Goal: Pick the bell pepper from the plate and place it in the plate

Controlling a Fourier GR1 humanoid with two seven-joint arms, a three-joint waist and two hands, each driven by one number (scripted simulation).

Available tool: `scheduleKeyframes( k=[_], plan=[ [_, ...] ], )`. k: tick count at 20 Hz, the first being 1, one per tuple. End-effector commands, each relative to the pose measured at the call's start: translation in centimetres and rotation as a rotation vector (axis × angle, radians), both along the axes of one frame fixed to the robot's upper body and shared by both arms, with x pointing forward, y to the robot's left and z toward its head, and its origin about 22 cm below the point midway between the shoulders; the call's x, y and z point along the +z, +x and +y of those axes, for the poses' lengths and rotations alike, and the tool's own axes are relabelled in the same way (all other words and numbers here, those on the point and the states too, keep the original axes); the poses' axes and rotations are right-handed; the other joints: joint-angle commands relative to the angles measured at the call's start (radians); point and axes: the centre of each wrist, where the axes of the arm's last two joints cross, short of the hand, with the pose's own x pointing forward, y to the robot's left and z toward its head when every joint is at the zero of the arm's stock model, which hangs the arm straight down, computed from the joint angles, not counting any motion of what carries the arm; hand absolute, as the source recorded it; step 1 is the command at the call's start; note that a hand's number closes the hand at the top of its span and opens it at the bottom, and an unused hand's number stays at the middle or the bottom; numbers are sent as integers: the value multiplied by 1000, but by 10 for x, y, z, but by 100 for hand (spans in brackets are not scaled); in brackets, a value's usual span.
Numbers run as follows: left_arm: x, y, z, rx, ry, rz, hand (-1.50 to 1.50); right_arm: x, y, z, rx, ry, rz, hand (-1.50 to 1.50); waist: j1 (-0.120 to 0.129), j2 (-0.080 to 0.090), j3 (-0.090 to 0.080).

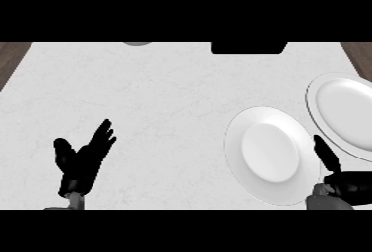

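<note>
Plates, two of them and both white, lie at the right of the table (145, 88), the nearer plate (270, 155) just beside the right hand (347, 184), whose fingers I cannot make out, the farther plate (347, 115) partly cut off at the right edge, while the left hand (81, 160) rests spread at near left and no bell pepper shows.

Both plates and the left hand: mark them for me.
Near plate (270, 147), head view, its centre well.
Far plate (349, 115), head view, its centre well.
Left hand (80, 162), head view, its palm.

Left hand (81, 160) open, fingers up
</note>
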Motion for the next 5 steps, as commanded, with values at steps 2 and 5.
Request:
scheduleKeyframes(
  k=[2,5],
  plan=[
    [-9,2,-10,5,9,32,0,-7,-10,28,2,50,-57,-150,0,4,-2],
    [-5,-6,-21,-10,0,22,0,0,-2,22,-35,35,-28,-150,4,4,-2]
  ],
)
